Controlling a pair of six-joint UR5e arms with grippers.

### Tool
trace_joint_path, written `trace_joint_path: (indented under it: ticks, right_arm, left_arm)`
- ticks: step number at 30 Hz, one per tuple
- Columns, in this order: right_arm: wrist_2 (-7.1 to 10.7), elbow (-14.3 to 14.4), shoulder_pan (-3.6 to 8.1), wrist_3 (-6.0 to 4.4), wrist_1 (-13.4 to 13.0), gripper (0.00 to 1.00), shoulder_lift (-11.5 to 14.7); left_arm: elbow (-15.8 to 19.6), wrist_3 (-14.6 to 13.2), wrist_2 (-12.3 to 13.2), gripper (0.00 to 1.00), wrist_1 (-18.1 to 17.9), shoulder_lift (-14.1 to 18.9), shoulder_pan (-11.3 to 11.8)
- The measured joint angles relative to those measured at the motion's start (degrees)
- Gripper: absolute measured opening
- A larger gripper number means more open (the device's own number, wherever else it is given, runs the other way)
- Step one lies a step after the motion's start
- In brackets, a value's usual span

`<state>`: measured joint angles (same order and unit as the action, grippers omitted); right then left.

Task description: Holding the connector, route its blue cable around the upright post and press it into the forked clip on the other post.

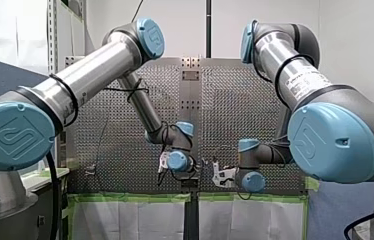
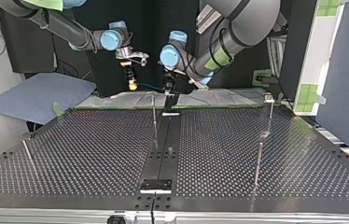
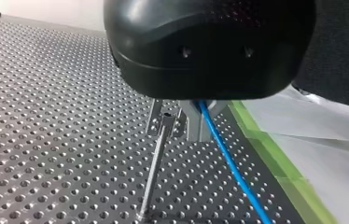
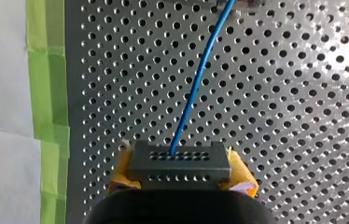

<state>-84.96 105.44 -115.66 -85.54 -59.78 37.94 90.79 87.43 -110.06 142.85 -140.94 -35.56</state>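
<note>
Post (image 3: 152, 172) stands beside blue cable (image 3: 231, 163) leaving connector (image 4: 178, 165).

Table (image 4: 303, 116): grey sheet metal, drilled all over, satin with soft glare. Cable (image 4: 200, 79): blue plastic jacket, smooth, slightly glossy. Connector (image 4: 179, 163): dark matt plastic, small holes in its face. Pads (image 4: 122, 173) of my right gripper (image 4: 181, 173): yellow, soft-looking, dull. Post (image 3: 153, 177): thin bare metal rod, bright. Casing of my left gripper (image 3: 178, 123): black plastic, smooth, glossy. Tape (image 4: 46, 93): green, matt. Sheet (image 4: 0, 70) beside it: white, matt, paper or cloth unclear.
</note>
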Motion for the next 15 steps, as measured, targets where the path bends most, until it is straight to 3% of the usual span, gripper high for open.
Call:
trace_joint_path:
  ticks: [15]
  right_arm:
    - [0.05,-1.0,1.29,-0.05,0.8,0.0,0.0]
  left_arm:
    - [-0.5,1.0,0.0,0.0,-0.7,-0.2,0.9]
